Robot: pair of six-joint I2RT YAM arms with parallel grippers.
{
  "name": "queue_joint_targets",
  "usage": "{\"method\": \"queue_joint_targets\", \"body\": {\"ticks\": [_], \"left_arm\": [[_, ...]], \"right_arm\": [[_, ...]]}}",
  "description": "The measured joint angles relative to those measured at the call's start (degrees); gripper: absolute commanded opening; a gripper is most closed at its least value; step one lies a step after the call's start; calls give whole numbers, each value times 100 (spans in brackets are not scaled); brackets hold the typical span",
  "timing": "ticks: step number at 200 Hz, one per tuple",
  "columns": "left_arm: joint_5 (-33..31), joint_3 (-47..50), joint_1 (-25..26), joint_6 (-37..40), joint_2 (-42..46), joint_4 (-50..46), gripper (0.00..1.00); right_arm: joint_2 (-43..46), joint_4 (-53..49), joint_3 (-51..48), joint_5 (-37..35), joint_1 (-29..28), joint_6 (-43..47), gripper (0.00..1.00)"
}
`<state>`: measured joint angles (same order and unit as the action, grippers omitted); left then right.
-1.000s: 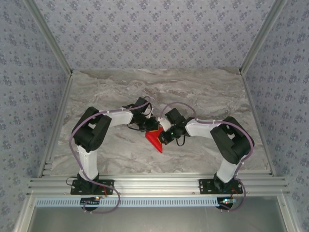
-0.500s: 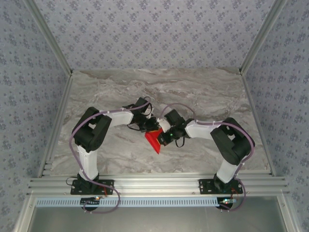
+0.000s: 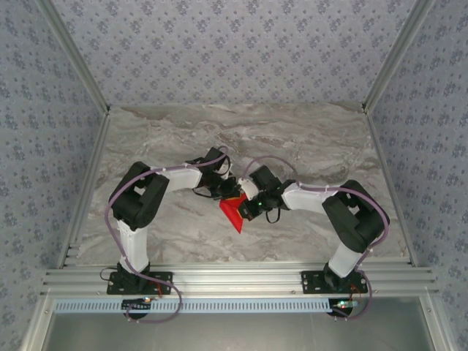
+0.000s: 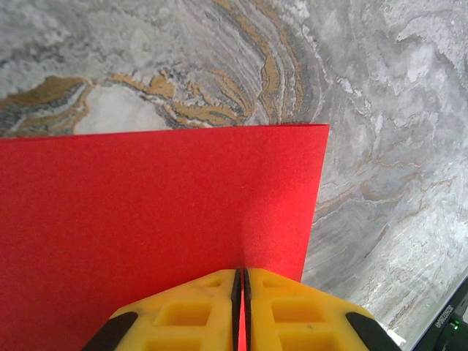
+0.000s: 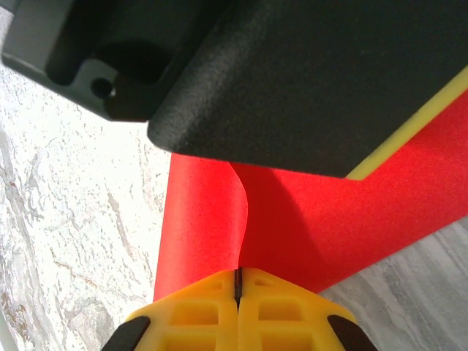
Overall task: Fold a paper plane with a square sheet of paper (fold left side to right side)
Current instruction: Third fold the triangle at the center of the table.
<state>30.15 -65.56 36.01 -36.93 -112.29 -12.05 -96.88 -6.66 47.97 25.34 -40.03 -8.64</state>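
The square sheet of paper [image 3: 232, 213] is bright red and looks like a small folded shape pointing toward the near edge, at the table's middle. My left gripper [image 3: 228, 191] reaches to its far edge and my right gripper [image 3: 246, 208] to its right side. In the left wrist view the sheet [image 4: 146, 219] spreads flat ahead, and the left gripper [image 4: 242, 307] is shut on top of it near its right edge. In the right wrist view a curled layer of the sheet [image 5: 205, 219] runs into the right gripper [image 5: 238, 292], which is shut on it. The left gripper's black body [image 5: 292, 80] hangs just above.
The grey marble table [image 3: 307, 139] has open surface behind and to both sides of the arms. Aluminium rails [image 3: 241, 278] run along the near edge. Patterned walls [image 3: 234, 51] and slanted frame posts close in the back and sides.
The right gripper and the red sheet have shifted slightly to the left. The left arm holds its place.
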Motion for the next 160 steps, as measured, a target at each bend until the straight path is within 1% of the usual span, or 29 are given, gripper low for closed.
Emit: {"method": "queue_joint_targets", "body": {"ticks": [160], "left_arm": [[-63,4,-55,-59,0,-17,12]], "right_arm": [[-181,96,105,-72,-2,4,0]]}}
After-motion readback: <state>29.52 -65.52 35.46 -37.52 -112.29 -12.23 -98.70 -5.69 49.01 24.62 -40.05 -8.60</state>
